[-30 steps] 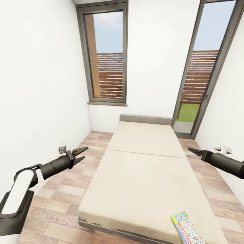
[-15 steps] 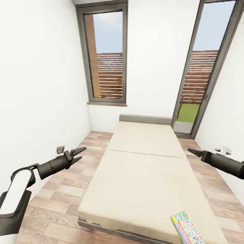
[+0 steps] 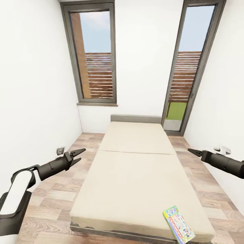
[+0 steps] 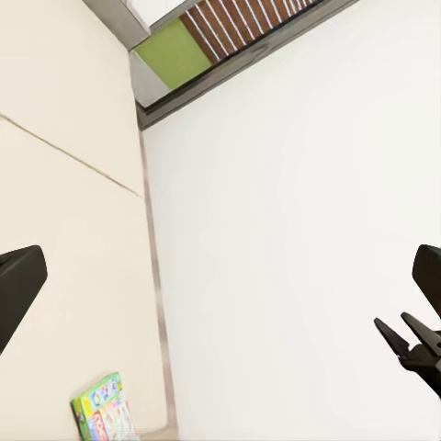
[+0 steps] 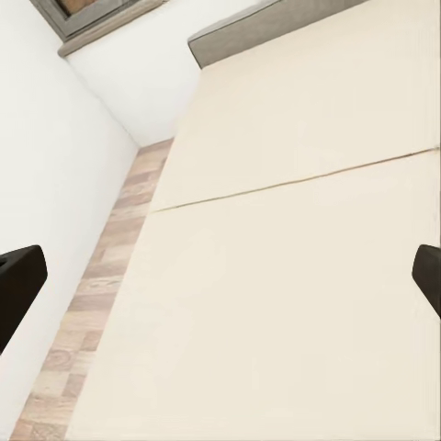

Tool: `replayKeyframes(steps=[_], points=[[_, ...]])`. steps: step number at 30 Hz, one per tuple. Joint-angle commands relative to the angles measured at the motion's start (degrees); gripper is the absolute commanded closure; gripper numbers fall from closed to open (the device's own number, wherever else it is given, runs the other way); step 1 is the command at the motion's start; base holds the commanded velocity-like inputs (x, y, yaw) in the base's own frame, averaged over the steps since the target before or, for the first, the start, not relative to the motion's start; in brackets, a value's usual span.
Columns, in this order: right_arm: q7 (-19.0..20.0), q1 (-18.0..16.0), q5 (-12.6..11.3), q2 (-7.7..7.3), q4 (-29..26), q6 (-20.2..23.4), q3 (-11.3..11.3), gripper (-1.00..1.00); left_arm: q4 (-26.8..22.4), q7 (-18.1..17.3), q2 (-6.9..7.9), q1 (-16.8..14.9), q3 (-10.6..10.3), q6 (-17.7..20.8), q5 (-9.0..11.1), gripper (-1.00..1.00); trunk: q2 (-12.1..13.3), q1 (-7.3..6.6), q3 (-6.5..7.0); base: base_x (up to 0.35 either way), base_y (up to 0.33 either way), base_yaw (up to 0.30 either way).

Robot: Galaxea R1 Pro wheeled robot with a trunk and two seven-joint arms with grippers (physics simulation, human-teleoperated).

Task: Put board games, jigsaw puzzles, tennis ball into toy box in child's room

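1. A bedroom in a home: a low bed (image 3: 135, 176) with beige mattress fills the narrow room.
2. White walls, wood-plank floor (image 3: 51, 196), tall dark-framed windows (image 3: 93, 57).
3. A colourful game box (image 3: 178, 224) lies on the mattress.

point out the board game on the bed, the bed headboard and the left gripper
board game (image 3: 178, 225), head view, middle of its lid
headboard (image 3: 136, 118), head view, middle of its front
left gripper (image 3: 80, 154), head view, between its fingertips
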Motion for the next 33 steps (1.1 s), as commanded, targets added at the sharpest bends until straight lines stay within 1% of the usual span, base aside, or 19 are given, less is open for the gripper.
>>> replayKeyframes(steps=[1,8,19,33], points=[[0.6,-0.1,0.5,0.01,0.0,0.3,-0.1,-1.0,0.0,-0.5,0.0,0.0,0.1,0.2,-0.5,-1.0,-0.1,0.04,-0.13,0.0,0.0,-0.26],[0.5,-0.2,0.6,0.01,0.1,0.3,0.1,-1.0,0.2,-0.5,-0.09,0.0,0.1,0.2,-0.7,-1.0,-0.1,0.04,-0.13,0.0,0.044,-0.276],[0.4,-0.2,0.5,0.01,0.1,0.3,0.0,-1.0,0.2,-0.5,-0.24,0.0,-0.1,0.3,-0.6,-1.0,-0.1,0.04,-0.13,0.0,0.173,-0.285],[0.4,-0.2,0.5,0.01,0.1,0.3,0.0,-1.0,0.2,-0.5,-0.25,0.0,-0.1,0.3,-0.2,-1.0,-0.1,0.04,-0.13,0.0,0.026,-0.289]])
